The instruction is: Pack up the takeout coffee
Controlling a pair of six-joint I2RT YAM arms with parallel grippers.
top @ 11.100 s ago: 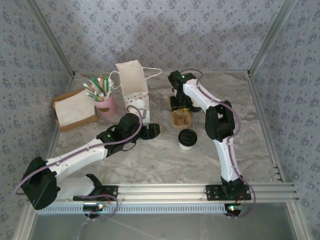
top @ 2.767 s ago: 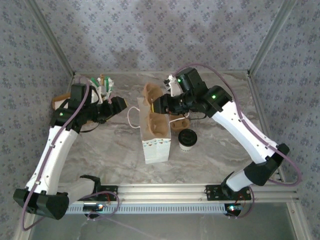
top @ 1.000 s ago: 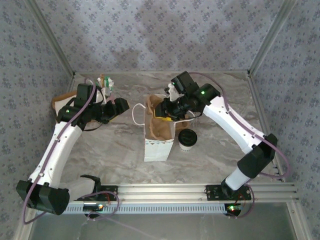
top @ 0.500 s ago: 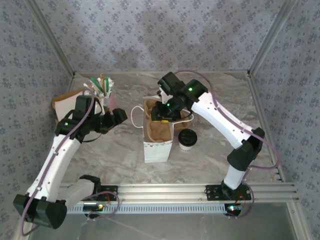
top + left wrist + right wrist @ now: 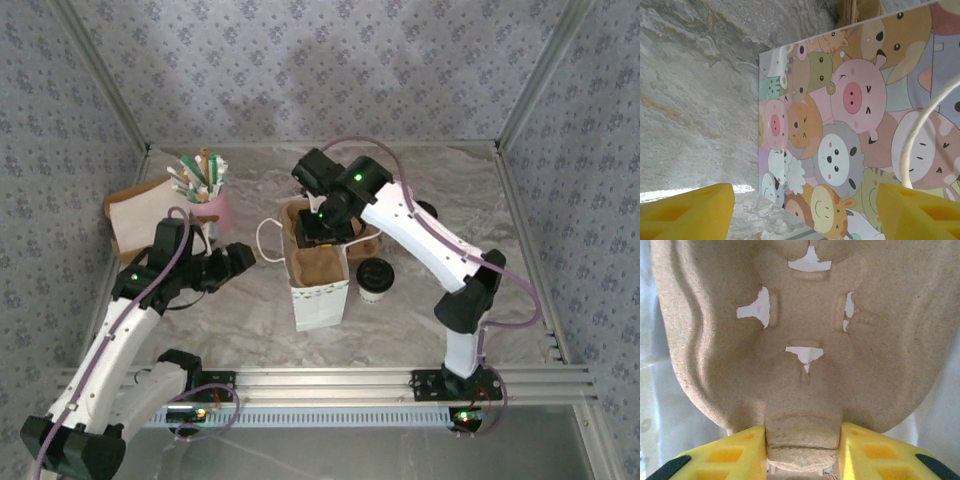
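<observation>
Top external view: the small white paper cup with the black lid (image 5: 375, 279) stands on the counter (image 5: 400, 330), just right of the white paper bag (image 5: 320, 290). It's probably light and crushable, so I'd grab the sidewall under the lid. Meanwhile the right gripper (image 5: 802, 452) pinches the brown moulded-pulp carrier (image 5: 805, 330) in the bag's mouth, and the left gripper (image 5: 805, 210) gapes wide, empty.

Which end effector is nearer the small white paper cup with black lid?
Right. Right end effector: at the white paper bag beside the cup. Left end effector: beyond that bag's far side.
</observation>
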